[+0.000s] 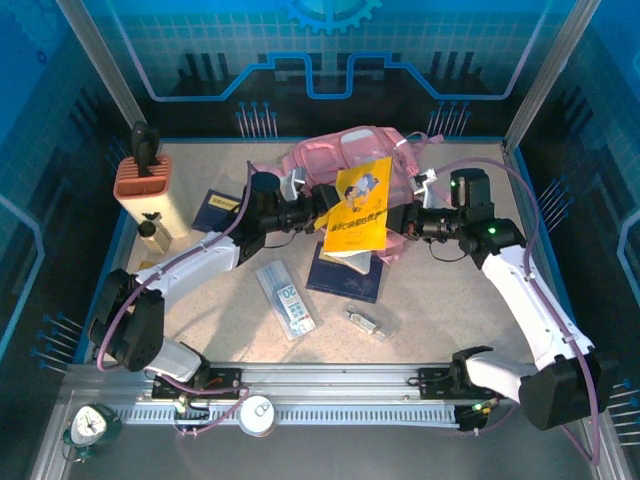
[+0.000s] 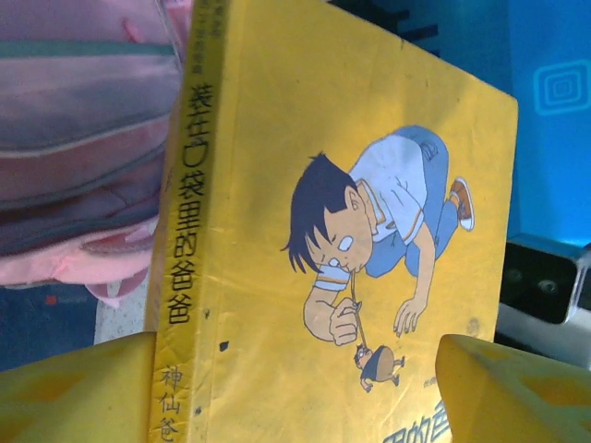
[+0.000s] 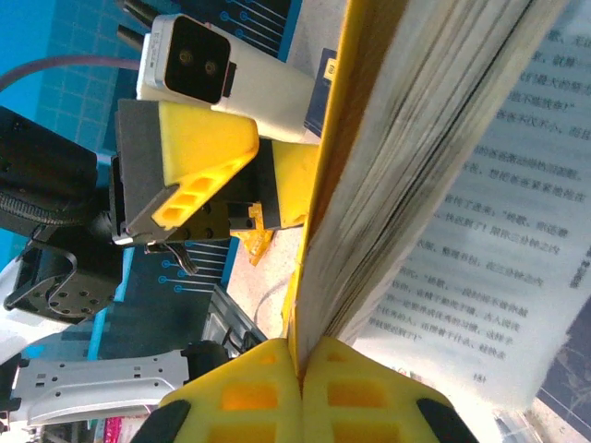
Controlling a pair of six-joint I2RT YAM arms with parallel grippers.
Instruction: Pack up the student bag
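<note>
Right gripper [image 3: 300, 367]: my jaws are pinched tight on the edge of the yellow book [image 1: 358, 205]. It stands upright above mid-table, and from my right wrist I see its pages fanned loose to one side, printed text showing.

Left gripper [image 2: 295, 358]: my fingers [image 2: 83, 388] are spread wide and clamp nothing. They face the book's front cover, which has a cartoon boy bending down and black characters along the spine. One finger sits just beside the cover; I cannot tell if it touches.

Student bag [image 1: 335, 155]: pink, lying at the far middle of the table [image 1: 440, 300], directly behind the raised book. From my left wrist, its pink fabric is just left of the spine.

Dark blue booklet [image 1: 345, 275]: flat on the table below the book.
</note>
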